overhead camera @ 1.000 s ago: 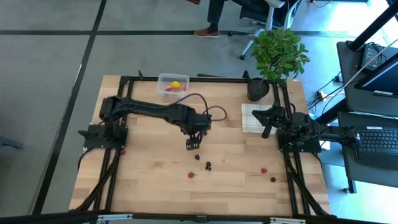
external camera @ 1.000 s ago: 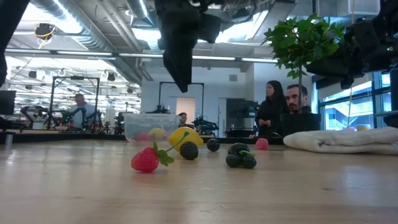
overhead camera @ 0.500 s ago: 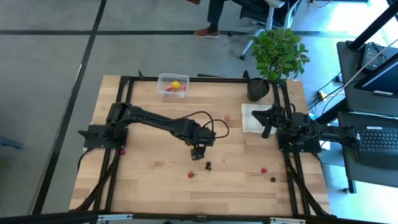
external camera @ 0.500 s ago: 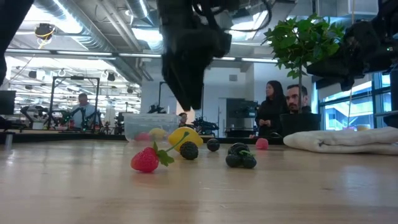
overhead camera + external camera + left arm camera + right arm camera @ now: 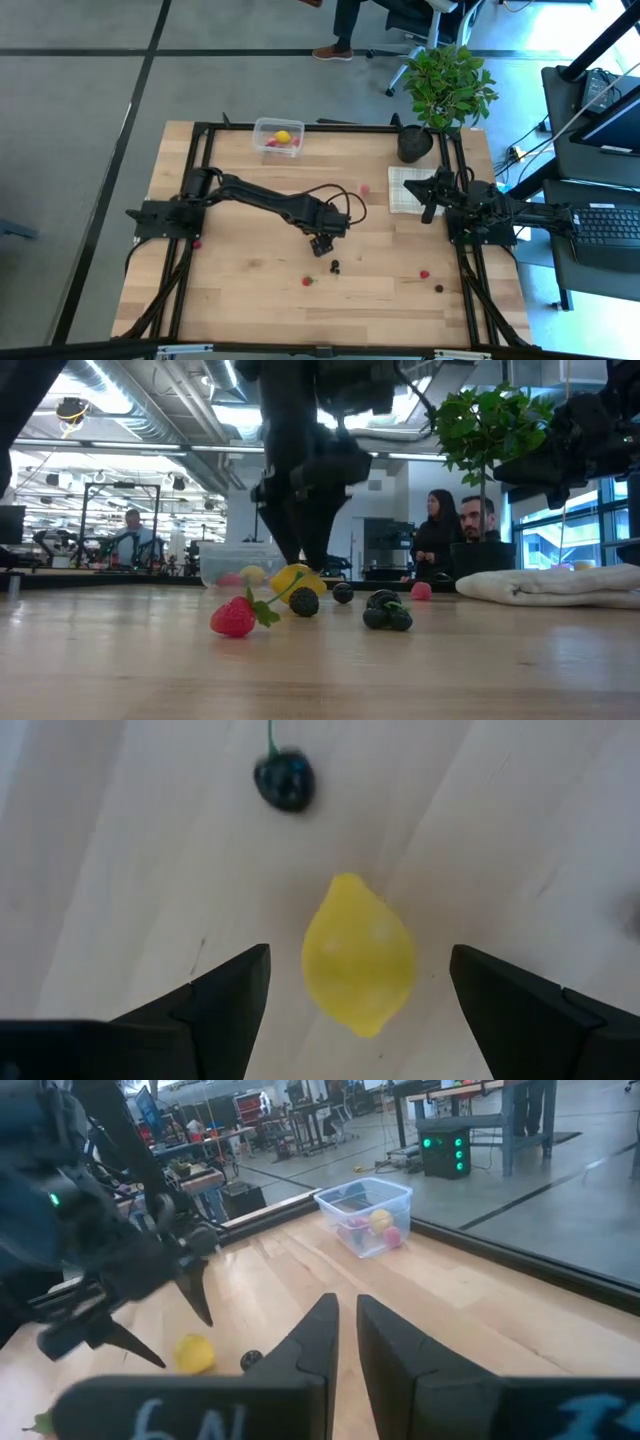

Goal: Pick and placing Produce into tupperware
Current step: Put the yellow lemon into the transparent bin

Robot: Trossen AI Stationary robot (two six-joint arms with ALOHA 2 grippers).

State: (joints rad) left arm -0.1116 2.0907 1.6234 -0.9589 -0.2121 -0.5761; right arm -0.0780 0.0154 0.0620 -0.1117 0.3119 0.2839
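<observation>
While my left gripper (image 5: pixel 355 982) hangs low over the middle of the table (image 5: pixel 240 290), its fingers spread wide, I see a lemon (image 5: pixel 359 953) directly beneath it: a small, smooth, bright yellow toy with a pointed tip at each end, lying on the bare wood between the two fingers (image 5: pixel 225 992) and touching neither. Just beyond the lemon lies one dark berry (image 5: pixel 284 781) with a thin green stem.

From the low camera I count one red strawberry (image 5: pixel 233 617) with a green leaf nearest the lens, at least four dark berries behind it, the lemon, and one pink berry (image 5: pixel 421 591) farther back. From overhead, two more pieces sit well apart toward the right front of the table: one red (image 5: pixel 424 273) and one dark (image 5: pixel 438 288).

At the far edge, well apart from the left gripper, stands the tupperware (image 5: pixel 277 137), a clear tub with rounded corners. I make out one yellow piece and some red or pink fruit inside; I cannot tell the exact count.

Over at the right side by the white cloth (image 5: pixel 403 190) waits my right gripper (image 5: pixel 345 1320), its fingers drawn together on nothing.
</observation>
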